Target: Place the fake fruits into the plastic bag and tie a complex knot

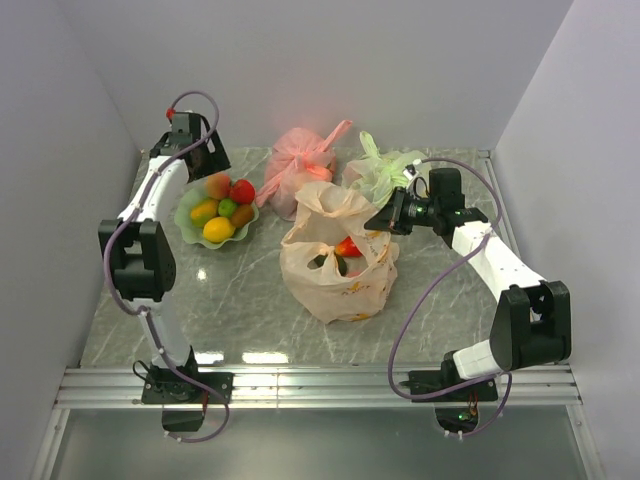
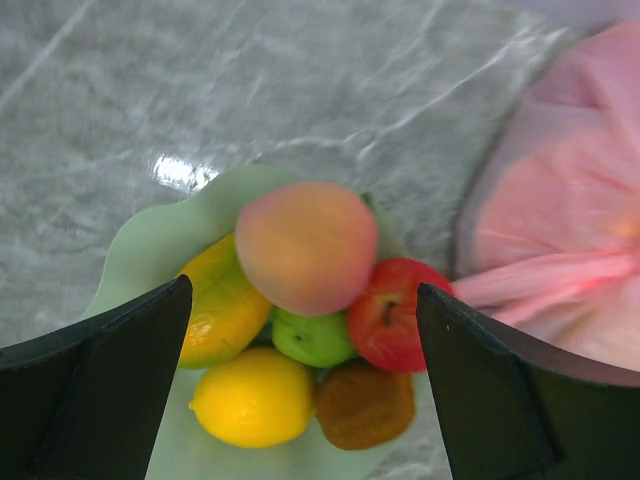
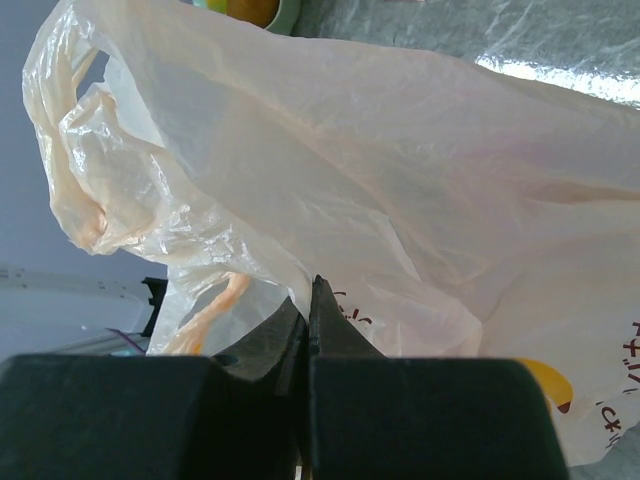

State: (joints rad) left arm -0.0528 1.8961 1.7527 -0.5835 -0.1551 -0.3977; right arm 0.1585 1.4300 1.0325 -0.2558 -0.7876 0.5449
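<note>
From the top, the plastic bag (image 1: 340, 265) is seen standing open, and a red fruit (image 1: 347, 247) can be made out inside it. More fake fruits (image 1: 225, 205) are piled in a green scalloped dish (image 1: 186, 212), to the left of the bag. The left gripper (image 1: 203, 158) is held over that dish. The right gripper (image 1: 386, 218) is pressed against the bag's right side. A pink tied bag (image 1: 300, 160) and a green tied bag (image 1: 385, 172) are set behind the bag.

From the left wrist, the left gripper (image 2: 302, 288) is seen spread wide, and nothing is held. A peach (image 2: 305, 245) is perched on top of the pile, above a lemon (image 2: 255, 395) and a red apple (image 2: 395, 315). The peach is round and shiny, so it could be squeezed out and sent rolling away from the bag.

From the right wrist, the right gripper (image 3: 308, 320) is seen pinched shut on a fold of the bag's thin plastic (image 3: 400, 200). A handle loop (image 3: 75, 130) is left loose, not tied. If the fold is pulled hard, it could be torn or let slip. Then the bag's mouth could flop shut, and fruit could be dropped beside the bag.
</note>
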